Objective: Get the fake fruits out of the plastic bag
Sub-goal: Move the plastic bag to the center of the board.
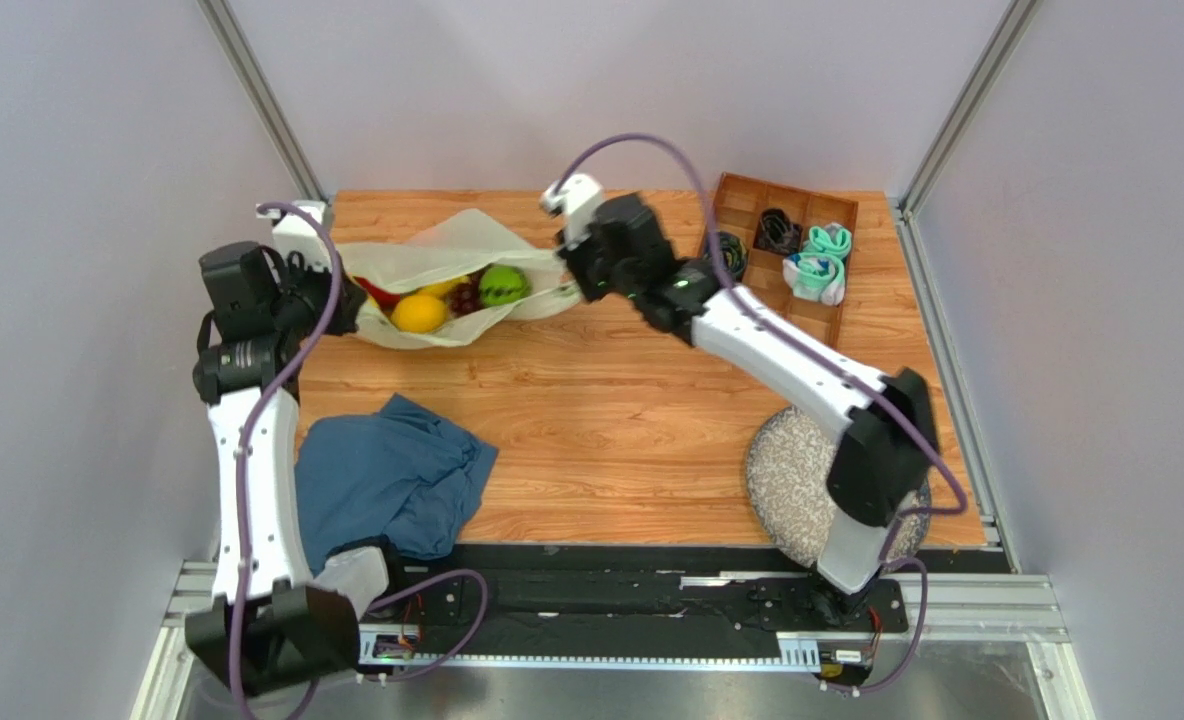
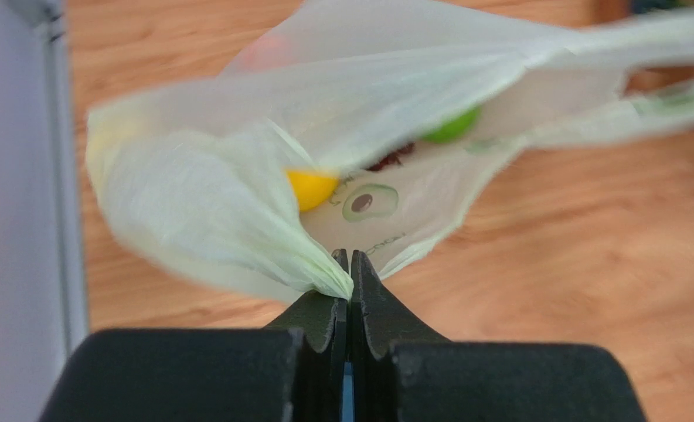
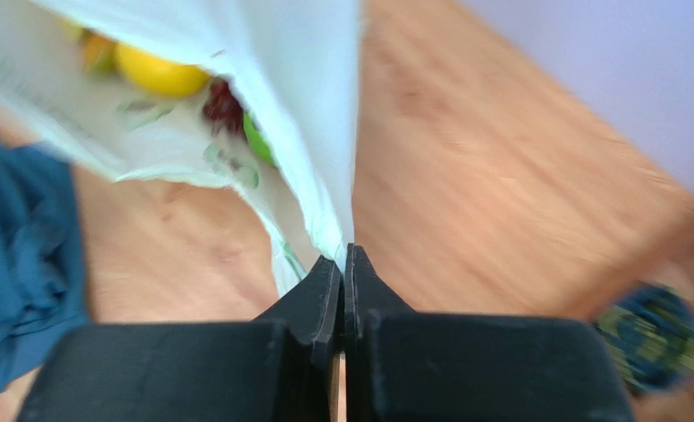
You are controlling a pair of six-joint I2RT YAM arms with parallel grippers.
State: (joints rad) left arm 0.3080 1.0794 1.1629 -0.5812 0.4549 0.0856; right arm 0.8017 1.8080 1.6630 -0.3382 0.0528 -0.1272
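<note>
From above, the plastic bag [image 1: 463, 270] is held up above the table [image 1: 628, 405] beyond the blue cloth [image 1: 388, 480], on the cloth's far side and a little to its right. The left gripper [image 1: 346, 303] pinches one end and the right gripper [image 1: 568, 278] the other. Its long axis therefore runs left to right between them, roughly along the back edge. Held at both ends, the bag seems to be pulled taut like a sling, probably to spread the mouth. The opening faces up and toward the blue cloth. A yellow fruit [image 1: 419, 312], dark grapes [image 1: 465, 297] and a green watermelon [image 1: 502, 284] show in the gap, still inside.

In the left wrist view, the jaws are pressed together on a gathered fold of the thin film. The bag fans away from the pinch, and the yellow fruit, the grapes and the green watermelon peek from under the upper sheet.

In the right wrist view, the jaws are likewise clamped on a twisted corner of the bag. The film stretches away toward the blue cloth side. The same three fruits sit low in the sag, so I judge that none is out yet.
</note>
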